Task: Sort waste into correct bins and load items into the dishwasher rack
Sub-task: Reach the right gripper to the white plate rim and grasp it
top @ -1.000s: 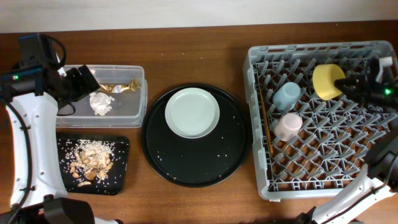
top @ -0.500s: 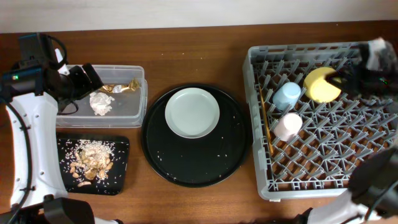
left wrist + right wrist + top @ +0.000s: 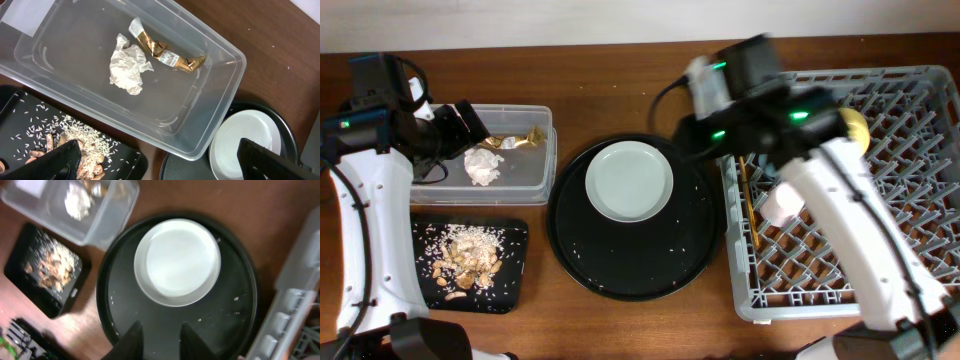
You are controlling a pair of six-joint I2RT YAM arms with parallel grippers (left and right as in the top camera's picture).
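The pale plate lies on the round black tray; it also shows in the left wrist view and the right wrist view. My right gripper is open and empty above the tray, near the plate. My left gripper is open and empty over the clear tub, which holds the paper ball and the foil wrapper. Food scraps lie in the black tray. In the rack sit the pink cup and the yellow bowl. The blue cup is hidden by my right arm.
A thin brown stick lies along the rack's left side. Rice crumbs dot the round tray. My right arm stretches across the rack from the front right. The rack's edge lies close on the right gripper's right.
My right arm has swung left from the yellow bowl at the rack's far side to over the round tray. The bowl stays in the rack. My left arm has not moved.
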